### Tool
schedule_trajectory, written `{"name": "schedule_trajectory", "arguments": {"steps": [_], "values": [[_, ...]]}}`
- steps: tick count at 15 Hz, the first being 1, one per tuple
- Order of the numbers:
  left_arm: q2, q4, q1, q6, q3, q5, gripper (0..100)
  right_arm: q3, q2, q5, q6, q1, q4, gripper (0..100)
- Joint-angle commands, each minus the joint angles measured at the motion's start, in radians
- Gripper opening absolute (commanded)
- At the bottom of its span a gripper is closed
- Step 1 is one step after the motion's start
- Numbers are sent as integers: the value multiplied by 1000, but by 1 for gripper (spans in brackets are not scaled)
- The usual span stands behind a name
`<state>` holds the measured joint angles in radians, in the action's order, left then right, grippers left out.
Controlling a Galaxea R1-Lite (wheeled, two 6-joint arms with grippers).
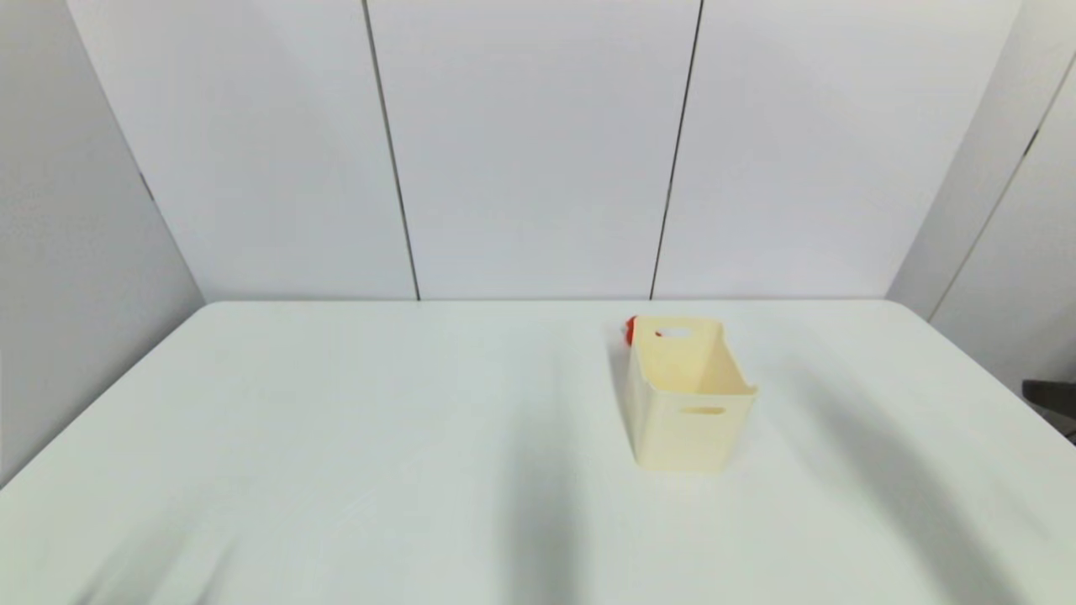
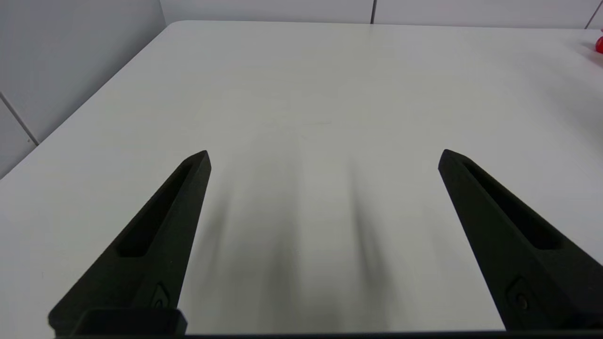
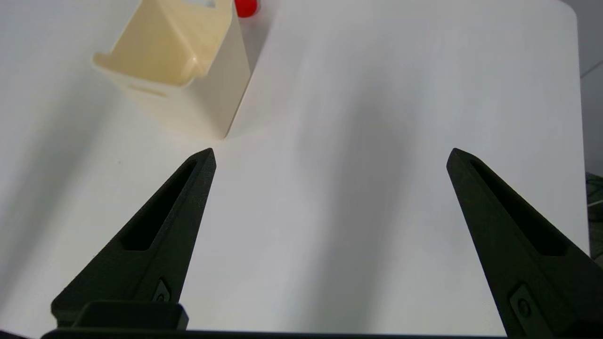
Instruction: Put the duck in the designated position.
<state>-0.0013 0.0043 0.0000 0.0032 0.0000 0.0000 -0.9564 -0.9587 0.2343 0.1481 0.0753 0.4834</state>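
The red duck [image 1: 630,330] stands on the table just behind the far left corner of the cream bin [image 1: 688,395], mostly hidden by it in the head view. A sliver of the duck [image 2: 599,44] shows in the left wrist view, and the duck [image 3: 246,7] shows beyond the bin [image 3: 181,66] in the right wrist view. My left gripper [image 2: 324,157] is open over bare table, far from the duck. Open too, my right gripper [image 3: 331,155] is high over the table, well to the right of the bin, with nothing between its fingers. Neither arm shows in the head view.
The white table [image 1: 336,437] is backed by grey wall panels [image 1: 538,151] on three sides. The bin stands right of centre, empty as far as I can see, with a handle slot in each end wall.
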Motion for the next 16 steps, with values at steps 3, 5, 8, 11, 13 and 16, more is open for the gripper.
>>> {"name": "schedule_trajectory", "arguments": {"steps": [3, 5, 8, 11, 13, 16], "values": [[1, 0, 0, 0, 0, 0, 100, 346, 370, -193, -36, -37, -160, 100], [1, 0, 0, 0, 0, 0, 100, 469, 449, -293, -44, -72, -263, 100], [1, 0, 0, 0, 0, 0, 100, 619, 546, -352, -41, -94, -368, 100], [1, 0, 0, 0, 0, 2, 100, 697, 629, -354, -38, -117, -398, 100], [1, 0, 0, 0, 0, 0, 100, 769, 680, -351, -35, -120, -471, 100], [1, 0, 0, 0, 0, 2, 100, 884, 707, -343, -38, -114, -588, 100]]}}
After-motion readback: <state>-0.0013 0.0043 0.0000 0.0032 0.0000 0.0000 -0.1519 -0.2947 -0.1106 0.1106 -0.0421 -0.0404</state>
